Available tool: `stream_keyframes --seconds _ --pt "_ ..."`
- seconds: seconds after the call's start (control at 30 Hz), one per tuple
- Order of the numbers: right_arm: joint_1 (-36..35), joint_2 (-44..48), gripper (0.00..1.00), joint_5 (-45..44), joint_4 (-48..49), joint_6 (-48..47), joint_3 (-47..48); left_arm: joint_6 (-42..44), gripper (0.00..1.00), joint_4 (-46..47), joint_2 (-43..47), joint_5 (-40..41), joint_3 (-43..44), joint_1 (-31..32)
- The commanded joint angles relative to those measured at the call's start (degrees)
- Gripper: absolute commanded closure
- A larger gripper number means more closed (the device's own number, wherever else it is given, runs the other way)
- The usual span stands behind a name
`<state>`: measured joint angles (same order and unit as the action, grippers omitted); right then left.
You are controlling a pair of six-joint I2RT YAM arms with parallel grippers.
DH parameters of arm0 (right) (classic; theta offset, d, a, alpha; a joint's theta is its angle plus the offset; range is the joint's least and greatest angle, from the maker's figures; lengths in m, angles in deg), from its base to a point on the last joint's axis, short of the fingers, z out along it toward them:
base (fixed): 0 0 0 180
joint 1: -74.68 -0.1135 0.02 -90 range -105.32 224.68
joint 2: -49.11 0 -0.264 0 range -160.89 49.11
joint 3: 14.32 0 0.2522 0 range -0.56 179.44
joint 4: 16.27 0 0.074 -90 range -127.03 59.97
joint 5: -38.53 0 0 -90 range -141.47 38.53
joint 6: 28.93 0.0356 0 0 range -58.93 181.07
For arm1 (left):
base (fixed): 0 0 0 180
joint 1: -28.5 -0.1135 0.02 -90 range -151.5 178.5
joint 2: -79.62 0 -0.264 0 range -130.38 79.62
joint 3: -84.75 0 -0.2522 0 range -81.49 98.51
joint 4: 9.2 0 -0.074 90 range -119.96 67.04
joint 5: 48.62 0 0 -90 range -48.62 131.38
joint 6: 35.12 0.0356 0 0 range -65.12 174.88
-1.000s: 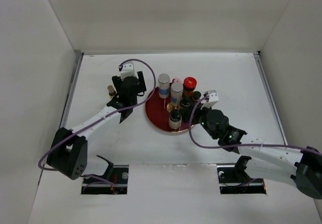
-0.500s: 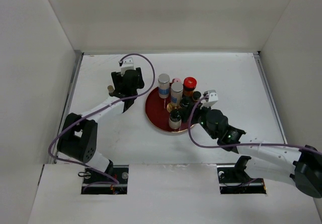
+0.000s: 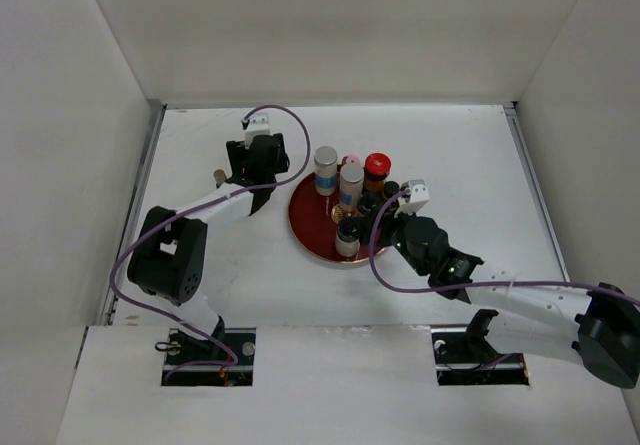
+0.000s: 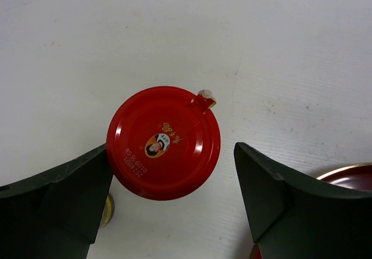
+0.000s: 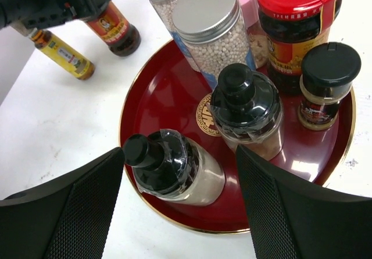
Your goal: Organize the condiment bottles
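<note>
My left gripper (image 4: 168,203) is open and straddles a red-lidded brown jar (image 4: 164,142) that stands on the table left of the plate. Its left finger is close to the lid, and a gap is left at its right finger. In the top view the left gripper (image 3: 255,180) hides this jar. A tiny yellow bottle (image 3: 218,177) stands just to its left. My right gripper (image 5: 180,154) is open above the dark red plate (image 5: 174,84), over a black-capped bottle (image 5: 174,169). The plate also holds a second black-capped bottle (image 5: 247,110), two silver-capped cylinders (image 5: 209,20), a pink-capped one (image 3: 350,160), a red-lidded jar (image 5: 299,20) and a small black-capped jar (image 5: 325,84).
White walls close in the table on the left, the far side and the right. The purple cables loop above both arms (image 3: 290,125). The plate's gold rim (image 4: 349,171) lies just right of my left gripper's right finger.
My left arm has swung away from me and now hangs over the red-lidded jar off the plate. My right gripper has barely moved over the plate.
</note>
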<state>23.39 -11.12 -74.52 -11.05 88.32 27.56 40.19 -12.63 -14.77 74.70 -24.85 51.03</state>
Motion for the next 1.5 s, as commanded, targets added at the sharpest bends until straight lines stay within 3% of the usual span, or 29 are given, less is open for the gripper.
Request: stream_keyframes --seconds 0.0,0.33,0.5,0.67,1.03,1.23,1.47 --pt "0.09 -0.42 0.19 0.20 4.04 0.27 0.88 0.72 0.19 3.03 -0.70 -0.89 3.03 -0.33" --pt "0.09 0.29 0.19 0.20 4.04 0.35 0.53 -0.07 0.25 3.38 -3.08 -2.29 3.30 -1.65" --pt "0.09 -0.24 0.19 0.20 4.04 0.35 0.62 -0.07 0.42 4.52 -1.42 -2.65 2.51 -1.39" --pt "0.09 -0.68 0.19 0.20 4.04 0.35 0.71 -0.24 0.50 6.81 5.51 -2.03 -0.82 0.63" --pt "0.36 1.51 0.20 -1.03 5.36 0.62 -0.61 -1.56 0.54 4.09 20.12 2.80 -7.16 10.55" --pt "0.71 3.27 0.20 -2.79 5.63 0.70 -1.66 -3.84 0.54 4.61 18.28 3.33 -6.90 18.11" --pt "0.97 4.24 0.19 -2.88 5.63 0.79 -2.01 -8.24 0.54 6.98 13.27 1.22 -7.16 20.41"
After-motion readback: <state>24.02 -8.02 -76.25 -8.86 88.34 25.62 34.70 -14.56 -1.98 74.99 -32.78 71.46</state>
